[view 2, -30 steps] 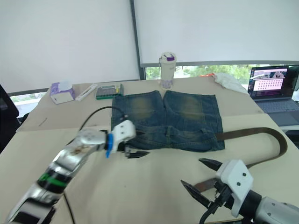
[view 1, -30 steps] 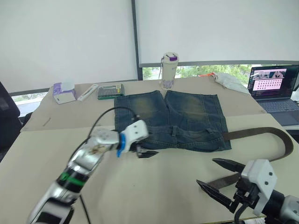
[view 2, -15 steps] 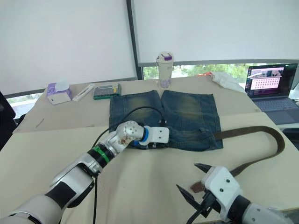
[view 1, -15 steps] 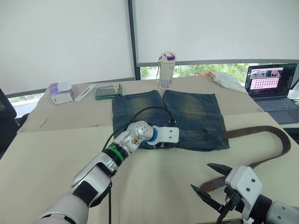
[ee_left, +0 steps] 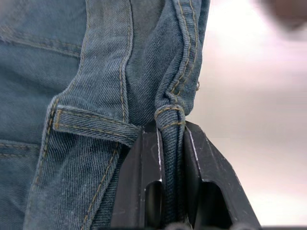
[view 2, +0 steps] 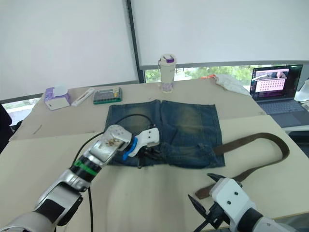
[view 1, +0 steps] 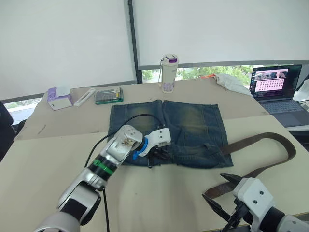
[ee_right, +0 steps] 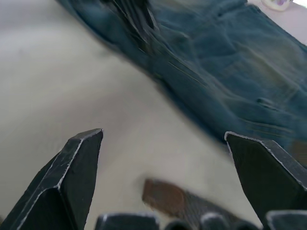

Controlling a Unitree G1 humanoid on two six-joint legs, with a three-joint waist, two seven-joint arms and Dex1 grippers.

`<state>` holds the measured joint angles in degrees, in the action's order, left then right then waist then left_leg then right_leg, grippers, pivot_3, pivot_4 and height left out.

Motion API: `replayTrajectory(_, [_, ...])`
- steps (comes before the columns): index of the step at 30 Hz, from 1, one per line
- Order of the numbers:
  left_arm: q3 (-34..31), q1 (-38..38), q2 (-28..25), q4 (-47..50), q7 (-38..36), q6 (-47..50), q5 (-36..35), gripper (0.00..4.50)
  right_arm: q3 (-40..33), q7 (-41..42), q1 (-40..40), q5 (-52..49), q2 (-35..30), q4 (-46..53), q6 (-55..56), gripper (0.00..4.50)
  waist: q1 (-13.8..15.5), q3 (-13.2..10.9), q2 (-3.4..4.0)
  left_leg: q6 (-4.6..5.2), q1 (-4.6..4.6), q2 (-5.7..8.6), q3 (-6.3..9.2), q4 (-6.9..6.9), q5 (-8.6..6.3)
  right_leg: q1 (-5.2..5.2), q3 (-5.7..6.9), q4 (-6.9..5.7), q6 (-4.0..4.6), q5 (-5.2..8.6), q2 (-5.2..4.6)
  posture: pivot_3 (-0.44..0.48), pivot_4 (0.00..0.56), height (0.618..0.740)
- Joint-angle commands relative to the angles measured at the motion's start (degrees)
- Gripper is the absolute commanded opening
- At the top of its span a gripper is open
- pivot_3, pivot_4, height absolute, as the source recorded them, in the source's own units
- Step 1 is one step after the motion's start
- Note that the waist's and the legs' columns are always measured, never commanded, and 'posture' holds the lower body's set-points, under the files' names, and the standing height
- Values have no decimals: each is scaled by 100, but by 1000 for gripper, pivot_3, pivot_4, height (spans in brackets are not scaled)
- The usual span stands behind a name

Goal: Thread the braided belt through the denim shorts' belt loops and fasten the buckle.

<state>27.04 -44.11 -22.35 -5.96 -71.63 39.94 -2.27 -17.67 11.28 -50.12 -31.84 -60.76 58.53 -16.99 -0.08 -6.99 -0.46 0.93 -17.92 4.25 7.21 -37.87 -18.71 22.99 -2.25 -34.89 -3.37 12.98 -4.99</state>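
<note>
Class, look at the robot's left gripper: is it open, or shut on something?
Shut: the left gripper pinches a fold of the denim shorts at the waistband edge between its two fingers.

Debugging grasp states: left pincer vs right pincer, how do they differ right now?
Left pincer is shut on the denim shorts, pinching the waistband edge; right pincer is open and holds nothing. Left sits at the shorts; right hovers over the table above the braided belt tip. Both have black fingers.

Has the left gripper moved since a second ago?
Yes. The left gripper was at the near edge of the shorts, a little in from the left corner; it is now shut on their near edge, further right, below the leg split.
</note>
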Motion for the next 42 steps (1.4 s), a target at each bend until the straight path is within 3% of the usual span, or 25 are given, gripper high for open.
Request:
replayTrajectory(1, [-46, 110, -59, 733, 161, 1211, -329, 64, -787, 591, -260, 92, -14, 147, -219, 4500, 57, 0, -1, 1, 8, 1, 1, -4, -1, 1, 0, 2, -6, 4, -1, 0, 150, 740])
replayTrajectory(3, [-106, 141, -53, 835, 349, 1586, -449, 64, -1160, 973, -411, 293, -44, 147, -506, 4500, 73, -1, -2, 3, 7, 3, 0, -5, -2, -2, 0, 3, -10, 6, -2, 0, 150, 740])
replayTrajectory(6, [-254, 182, 225, 620, 910, 1372, -422, 63, -1417, 1490, -244, 882, -256, 45, -1161, 4500, 79, -1, -1, 4, 4, 2, -2, -5, -3, -7, -2, 3, -25, 15, -2, 0, 150, 740])
replayTrajectory(8, [-363, 184, 297, 583, 1023, 1156, -504, 1106, -1338, 1860, -121, 1297, -443, -109, -1259, 4500, 93, -1, -2, 4, 5, 5, -2, -4, -2, -10, -1, 4, -25, 15, -7, 0, 150, 740])
replayTrajectory(12, [-689, 239, 239, 789, 1120, 826, -752, 2479, -1102, 2434, 139, 1829, -530, -364, -1237, 4500, 95, -2, -2, -7, -7, 5, 1, -5, 3, 5, 2, 5, -24, 14, -9, 0, 150, 740])
replayTrajectory(15, [-940, 483, -62, 1317, 792, 743, -1192, 3475, -510, 2462, 780, 2352, -652, -945, -1102, 4500, 61, -2, -3, -45, -13, 2, -4, -4, 24, 10, -2, 5, 13, -8, -9, 0, 150, 740])
replayTrajectory(21, [-1106, 951, -503, 1831, 720, 506, -1529, 3518, 234, 2821, 1691, 2529, -444, -1378, -1074, 2662, 95, -3, 7, -52, -11, 0, -2, 0, 28, 11, 1, 5, 15, -9, -10, 0, 150, 740])
replayTrajectory(28, [-1266, 1518, -383, 2213, 950, 33, -1821, 3518, 189, 3444, 2006, 2500, -346, -1572, -1130, 210, 94, -3, 7, -51, -12, 3, 2, -6, 28, 4, 5, 8, 21, -14, -15, 0, 150, 740])
replayTrajectory(29, [-1255, 1567, -383, 2250, 967, -8, -1842, 3518, 172, 3512, 2046, 2533, -350, -1616, -1101, 31, 86, -3, 7, -51, -12, 2, 2, -6, 28, 6, 5, 8, 21, -14, -13, 0, 150, 740])
replayTrajectory(39, [-1107, 1636, -441, 2235, 728, -570, -2011, 3518, -144, 4072, 3000, 1530, -130, -1272, -1836, 31, 87, -3, 7, -45, -12, 1, 0, -6, 25, 6, 5, 9, 26, -17, -12, 0, 150, 740])
replayTrajectory(42, [-1184, 1466, -419, 2055, 676, -478, -2150, 4299, -121, 4181, 2830, 2152, -430, -1419, -1502, 0, 110, -2, 8, -37, -10, 2, 2, -6, 20, 9, 8, 8, 25, -17, -13, 0, 150, 740])
